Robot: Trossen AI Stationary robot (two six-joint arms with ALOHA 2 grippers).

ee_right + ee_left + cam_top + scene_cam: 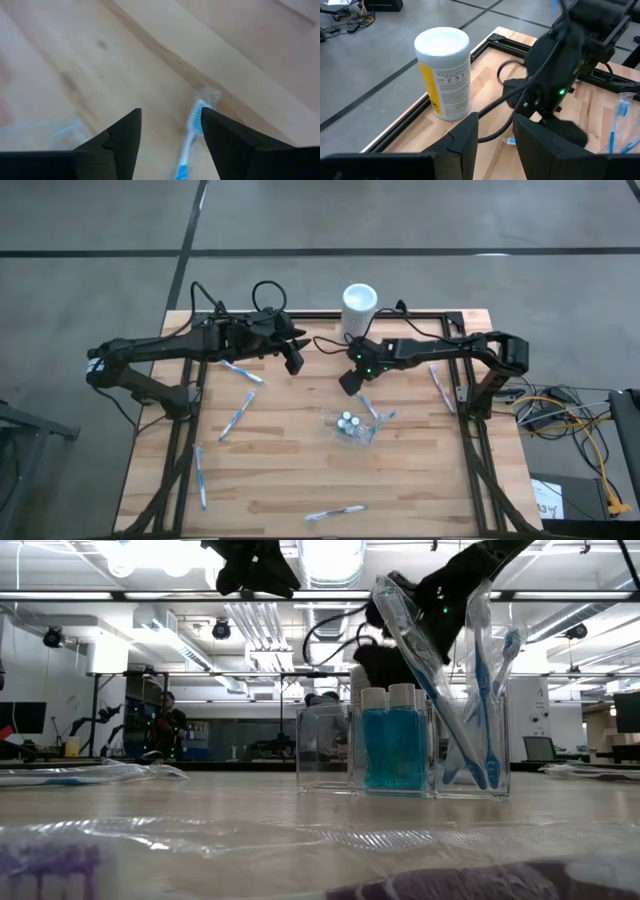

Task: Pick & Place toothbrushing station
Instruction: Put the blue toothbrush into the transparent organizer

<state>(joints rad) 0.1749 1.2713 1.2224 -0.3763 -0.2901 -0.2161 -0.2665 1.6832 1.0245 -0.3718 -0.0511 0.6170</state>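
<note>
Toothbrushing station (430, 730) detailed in low view, right pincer (170, 130) spread above toothbrush (190, 140).

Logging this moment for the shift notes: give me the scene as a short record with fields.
table: wooden top, dark frame
station: clear holder mid-table with teal bottles and upright toothbrushes
loose toothbrushes: several wrapped ones lying flat around the table, e.g.
white cylinder: upright at the far edge
left gripper: raised over the far-left part of the table, holding nothing
right gripper: open, beside the station, a toothbrush between its fingers, not clamped
</note>
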